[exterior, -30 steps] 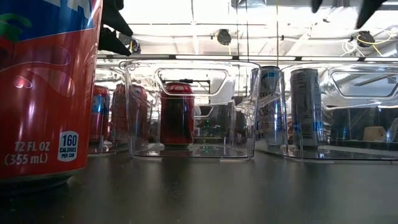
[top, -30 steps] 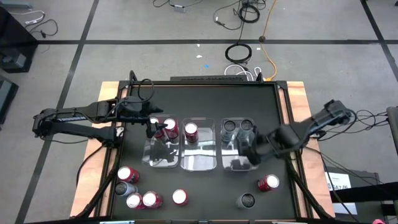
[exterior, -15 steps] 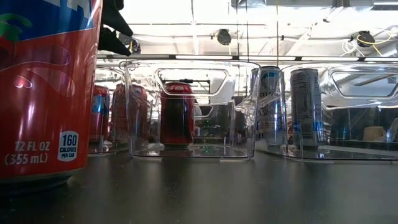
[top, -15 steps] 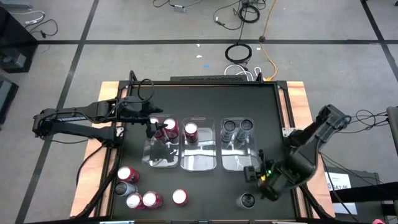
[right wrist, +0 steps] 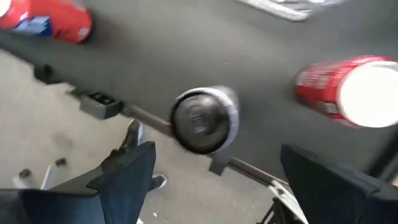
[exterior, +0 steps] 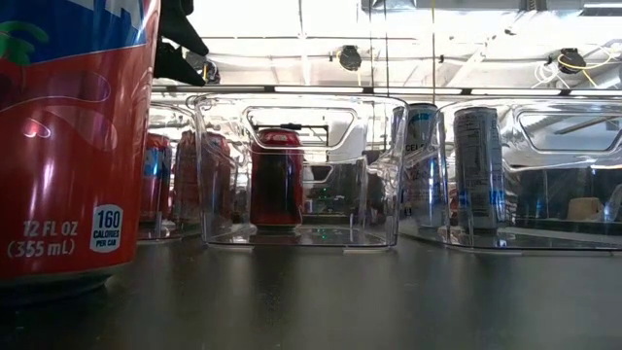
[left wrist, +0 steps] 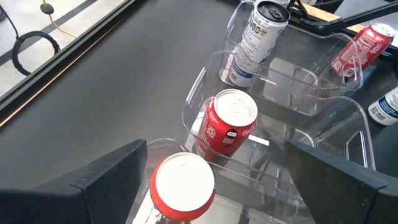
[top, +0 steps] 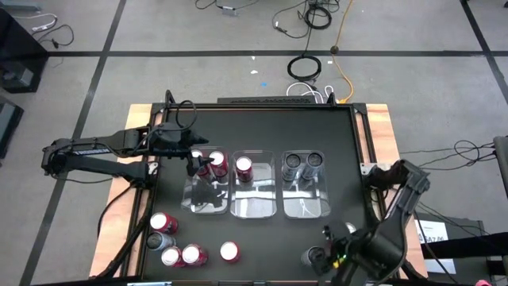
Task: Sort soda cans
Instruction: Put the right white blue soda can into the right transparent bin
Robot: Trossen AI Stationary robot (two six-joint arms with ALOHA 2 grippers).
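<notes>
So far three red cans (top: pixel 244 167) and two grey cans (top: pixel 294 163) stand in the clear bins (top: pixel 255 205). Left pincer (top: pixel 198 164) hangs spread, empty, over the red bin. Right pincer (top: pixel 333 258), spread, empty, hovers above the loose grey can (top: pixel 314 256); five cans wait near the desk's (top: pixel 262 127) front left.

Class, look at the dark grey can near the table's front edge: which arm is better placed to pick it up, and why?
The right. Its end effector hangs open beside the grey can, while the left end effector is over the bins.
</notes>
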